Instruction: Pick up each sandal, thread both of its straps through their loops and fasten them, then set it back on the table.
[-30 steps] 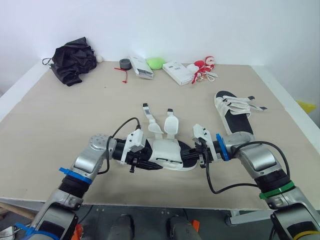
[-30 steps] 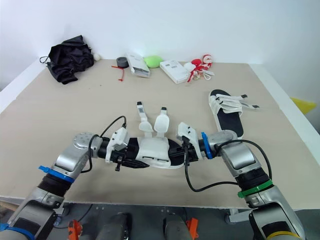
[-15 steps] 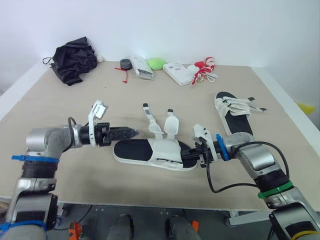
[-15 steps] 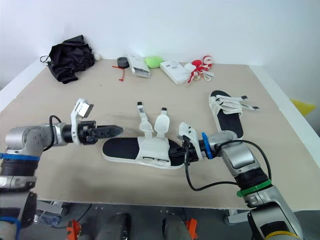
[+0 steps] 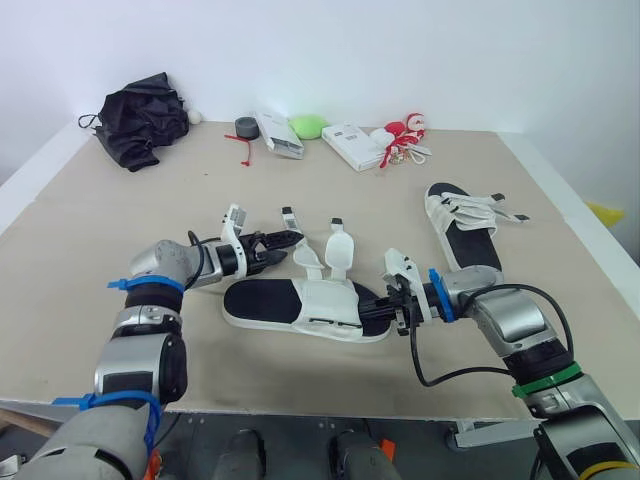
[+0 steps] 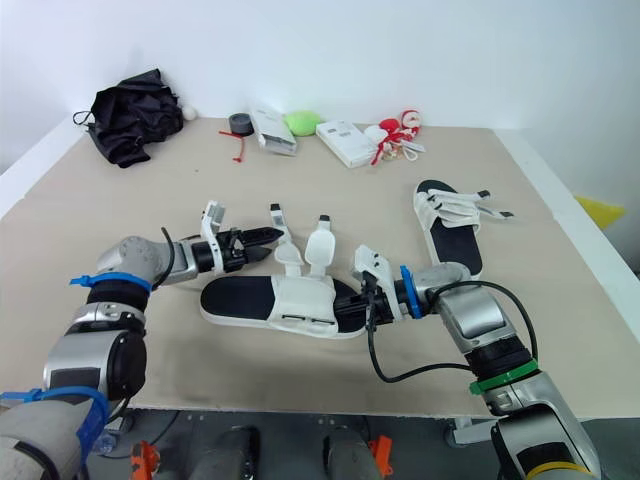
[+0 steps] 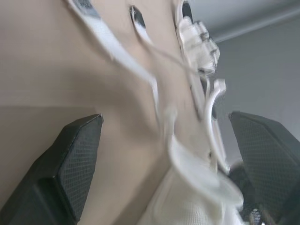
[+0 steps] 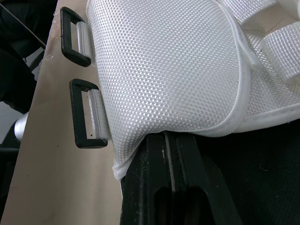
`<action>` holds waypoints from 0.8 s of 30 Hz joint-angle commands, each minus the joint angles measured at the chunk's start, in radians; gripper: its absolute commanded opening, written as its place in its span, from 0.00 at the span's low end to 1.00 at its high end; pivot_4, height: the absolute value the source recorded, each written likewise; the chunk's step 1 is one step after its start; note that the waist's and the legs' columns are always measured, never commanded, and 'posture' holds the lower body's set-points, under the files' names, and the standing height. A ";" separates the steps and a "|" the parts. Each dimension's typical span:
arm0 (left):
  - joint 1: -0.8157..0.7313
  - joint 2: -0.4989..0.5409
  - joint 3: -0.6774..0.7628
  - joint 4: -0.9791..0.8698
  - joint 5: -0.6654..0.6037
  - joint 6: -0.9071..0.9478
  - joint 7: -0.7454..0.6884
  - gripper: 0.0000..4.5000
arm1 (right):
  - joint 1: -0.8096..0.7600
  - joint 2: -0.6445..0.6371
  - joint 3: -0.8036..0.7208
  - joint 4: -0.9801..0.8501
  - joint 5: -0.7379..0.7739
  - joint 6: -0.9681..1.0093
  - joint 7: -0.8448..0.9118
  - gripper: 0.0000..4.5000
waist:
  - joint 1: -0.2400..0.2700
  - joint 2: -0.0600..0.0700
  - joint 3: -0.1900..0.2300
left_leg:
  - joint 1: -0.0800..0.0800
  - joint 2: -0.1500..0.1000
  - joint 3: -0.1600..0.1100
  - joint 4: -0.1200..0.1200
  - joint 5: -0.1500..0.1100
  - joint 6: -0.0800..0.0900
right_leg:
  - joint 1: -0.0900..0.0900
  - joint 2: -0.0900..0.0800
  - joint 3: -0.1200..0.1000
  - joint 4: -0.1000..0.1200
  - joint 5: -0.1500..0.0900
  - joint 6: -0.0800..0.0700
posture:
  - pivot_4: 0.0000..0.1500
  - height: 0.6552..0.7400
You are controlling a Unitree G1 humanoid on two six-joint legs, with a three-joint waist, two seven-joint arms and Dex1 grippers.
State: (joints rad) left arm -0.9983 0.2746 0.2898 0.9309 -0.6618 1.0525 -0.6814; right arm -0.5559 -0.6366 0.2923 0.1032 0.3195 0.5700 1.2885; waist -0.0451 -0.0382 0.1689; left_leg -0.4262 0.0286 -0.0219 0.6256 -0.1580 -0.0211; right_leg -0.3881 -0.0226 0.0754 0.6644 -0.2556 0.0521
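The near sandal, with a black sole and a white mesh upper, lies flat on the table. Its two straps are undone and point away from me. My left gripper is open, level with the left strap's black tip; in the left wrist view the fingers stand wide apart around the straps. My right gripper is shut at the sandal's toe end. The right wrist view shows two black loops beside the mesh upper. A second sandal lies at the right.
Along the far edge sit a black bundle of cloth, a tape roll, a white box, a green object, another white box and a red-and-white toy. The table's front edge is near my arms.
My left gripper let go of the sandal's heel side, swung out left, then came back in to the strap tips. The sandal now rests on the table, held by the right gripper alone.
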 commanded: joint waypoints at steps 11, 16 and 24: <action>-0.155 -0.098 0.152 0.292 0.028 -0.296 0.249 0.99 | 0.041 0.009 0.039 0.035 -0.051 0.039 -0.043 0.00 | -0.003 -0.001 -0.001 | 0.002 0.000 -0.001 -0.005 0.000 -0.001 | 0.000 0.000 0.000 0.000 0.001 0.002 | 1.00 0.98; -0.167 -0.099 0.183 0.321 0.037 -0.350 0.293 0.87 | 0.041 0.011 0.038 0.034 -0.048 0.043 -0.049 0.00 | -0.004 -0.003 -0.002 | 0.004 -0.001 0.000 -0.005 0.000 -0.003 | 0.000 0.000 0.000 0.000 0.002 0.001 | 1.00 0.98; -0.166 -0.111 0.135 0.295 0.108 -0.371 0.237 0.22 | 0.043 0.010 0.037 0.038 -0.052 0.039 -0.048 0.00 | -0.005 -0.003 -0.002 | 0.004 -0.001 0.000 -0.006 0.000 -0.004 | -0.001 0.000 0.000 0.000 0.002 0.001 | 1.00 0.98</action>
State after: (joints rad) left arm -1.1546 0.1676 0.4269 1.2445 -0.5581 0.6786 -0.4238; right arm -0.5483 -0.6210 0.2875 0.0912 0.3196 0.5801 1.2698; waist -0.0497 -0.0414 0.1674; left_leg -0.4226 0.0281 -0.0219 0.6195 -0.1581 -0.0256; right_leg -0.3896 -0.0225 0.0752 0.6643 -0.2537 0.0530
